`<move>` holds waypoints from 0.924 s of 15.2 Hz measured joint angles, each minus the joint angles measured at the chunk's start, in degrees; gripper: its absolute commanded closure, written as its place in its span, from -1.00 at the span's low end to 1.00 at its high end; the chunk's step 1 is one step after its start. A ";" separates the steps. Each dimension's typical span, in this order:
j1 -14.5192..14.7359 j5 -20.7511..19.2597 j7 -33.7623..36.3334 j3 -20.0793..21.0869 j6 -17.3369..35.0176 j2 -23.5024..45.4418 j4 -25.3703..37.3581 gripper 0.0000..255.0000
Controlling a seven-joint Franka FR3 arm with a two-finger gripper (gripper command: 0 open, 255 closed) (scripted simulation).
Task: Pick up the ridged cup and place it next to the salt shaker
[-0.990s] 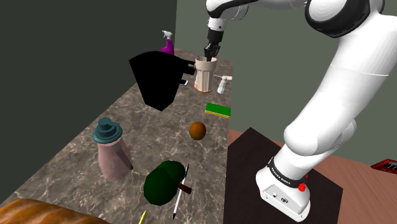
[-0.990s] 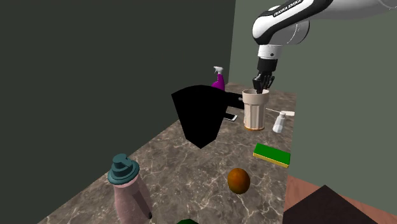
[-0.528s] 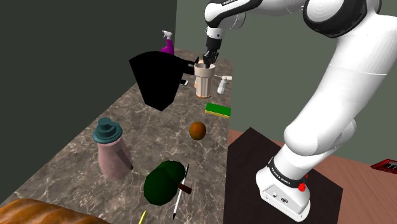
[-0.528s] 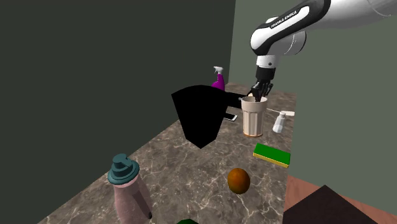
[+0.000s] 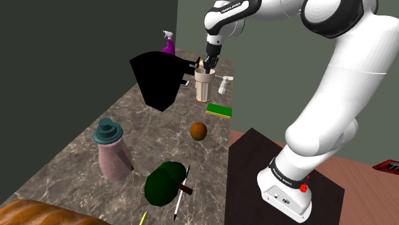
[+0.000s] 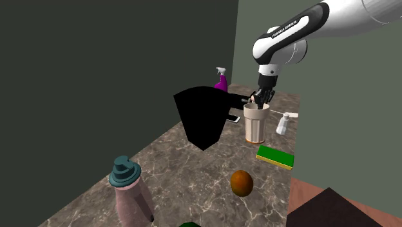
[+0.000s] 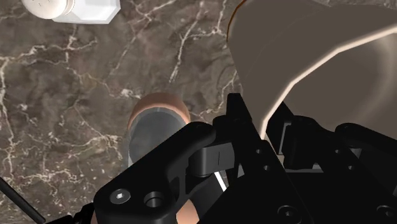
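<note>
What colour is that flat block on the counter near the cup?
The block is green on top, yellow along its edge, clearest in the second exterior view.

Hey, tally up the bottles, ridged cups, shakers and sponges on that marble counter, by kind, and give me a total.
Bottles: 2, the purple spray bottle and the pink bottle.
Ridged cups: 1, the ridged cup.
Shakers: 1, the white salt shaker.
Sponges: 1, the green sponge.
Total: 5.
</note>
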 measured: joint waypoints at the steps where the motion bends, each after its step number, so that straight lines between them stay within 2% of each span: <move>1: 0.00 0.00 0.00 0.00 0.03 0.01 -0.02 1.00; 3: 0.00 0.00 0.00 0.00 0.06 0.02 -0.03 1.00; 4: 0.00 0.00 0.00 0.00 0.07 0.01 -0.05 -1.00; 10: 0.00 0.00 0.00 0.00 0.07 -0.01 -0.04 -1.00; 14: -0.16 0.07 -0.08 -0.06 -5.24 -1.51 3.87 -1.00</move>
